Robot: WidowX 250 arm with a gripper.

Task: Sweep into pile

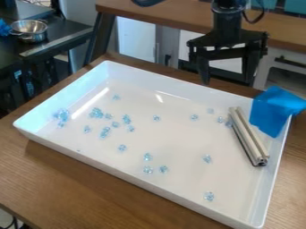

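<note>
Many small, clear bluish pieces (95,113) lie scattered over the floor of a white tray (179,205), which sits on a brown wooden desk (78,179). Toward the left they bunch in loose clumps, packed so tightly that I can't count them; others lie singly through the middle, and one is well apart toward the near right. A grooved silvery bar (250,136) lies at a slant in the tray's right part, with a few pieces near the left side of its far end, one so close I can't tell whether it touches. Blue sheeting (276,109) droops over the far right corner, hiding that bit of rim; whether it is joined to the bar, I can't make out. Above the tray's far side hangs the black hand (227,82), its two fingers spread wide with nothing between them, the arm over it cut off at the top. Off at the far left, a metal pot (30,30) stands on a dark surface, beside something blue (4,28) cropped by the edge.
</note>
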